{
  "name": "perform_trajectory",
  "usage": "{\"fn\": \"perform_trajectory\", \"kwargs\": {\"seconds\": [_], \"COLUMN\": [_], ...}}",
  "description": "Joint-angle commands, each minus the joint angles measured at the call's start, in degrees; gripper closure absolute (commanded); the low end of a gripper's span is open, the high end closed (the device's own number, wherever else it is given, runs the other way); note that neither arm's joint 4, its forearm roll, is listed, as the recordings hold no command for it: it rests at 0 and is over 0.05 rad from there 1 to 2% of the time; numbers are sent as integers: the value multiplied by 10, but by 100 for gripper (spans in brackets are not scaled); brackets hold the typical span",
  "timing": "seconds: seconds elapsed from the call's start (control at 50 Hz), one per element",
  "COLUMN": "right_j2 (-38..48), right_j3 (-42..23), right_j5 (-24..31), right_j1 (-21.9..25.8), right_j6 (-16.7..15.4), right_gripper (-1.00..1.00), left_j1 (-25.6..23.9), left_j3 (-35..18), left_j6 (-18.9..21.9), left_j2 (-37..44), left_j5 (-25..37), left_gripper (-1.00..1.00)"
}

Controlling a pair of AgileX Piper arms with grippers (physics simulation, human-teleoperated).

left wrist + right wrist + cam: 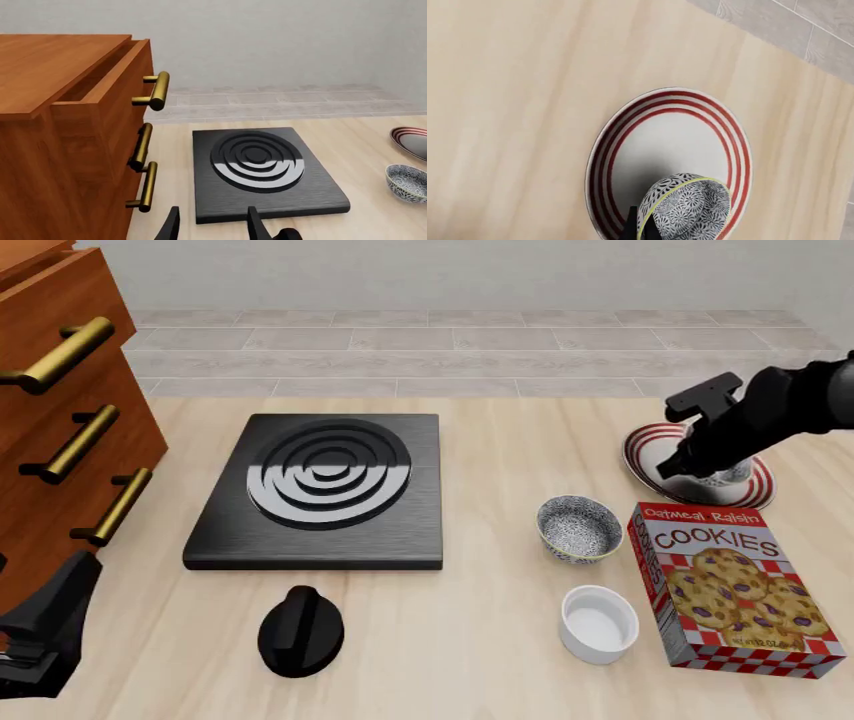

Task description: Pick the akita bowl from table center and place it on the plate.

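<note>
Front view, items listed left to right across the bench (pixel 494 660). Wooden drawer cabinet (pixel 60 410) with brass handles is standing at the left edge, its top drawer sitting slightly pulled out in the left wrist view. Left gripper (pixel 40 635) is hovering low at the near left corner, beside the cabinet; the left wrist view is showing its two fingers (pixel 170 227) standing apart with nothing between them. Black hotplate (pixel 320 490) with concentric rings is lying left of centre. Black knob-like lid (pixel 300 630) is resting near the front edge, just ahead of the hotplate. Look-alike speckled bowl (pixel 579 528) is sitting upright right of centre, open side up. White ramekin (pixel 598 622) is sitting nearer the front edge, just beside the cookie box (pixel 727 585), which is lying flat toward the near right corner. Plate (pixel 647 465) with red stripes is lying toward the right edge, beyond the box. Right gripper (pixel 694 468) is reaching down over the plate, clamped on the rim of the akita bowl (pixel 727 477). In the right wrist view the akita bowl (pixel 687 210) is tilting, its patterned inside mostly facing the camera, positioned over the plate's white middle; whether it is touching the plate cannot be told.
</note>
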Motion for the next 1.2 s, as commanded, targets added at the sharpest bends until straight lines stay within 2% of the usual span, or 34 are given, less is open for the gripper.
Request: {"fn": "perform_trajectory", "kwargs": {"seconds": [0.02,0.34,0.6,0.74,0.76,1.2], "right_j2": [12,17,19,17,17,5], "right_j3": [-3,4,12,16,16,15], "right_j5": [5,3,-6,-10,-11,-12], "right_j1": [2,-1,10,5,5,8], "right_j6": [2,-6,11,1,1,1], "right_gripper": [100,100,100,100,-100,-100], "left_j1": [-1,-4,-5,-6,-6,-7], "left_j3": [0,0,0,0,0,0], "left_j6": [-1,-2,-2,-1,-1,-2], "left_j2": [1,-3,-1,-3,-2,-4], "left_j5": [-1,3,2,4,3,5], "left_gripper": [-100,-100,-100,-100,-100,-100]}}
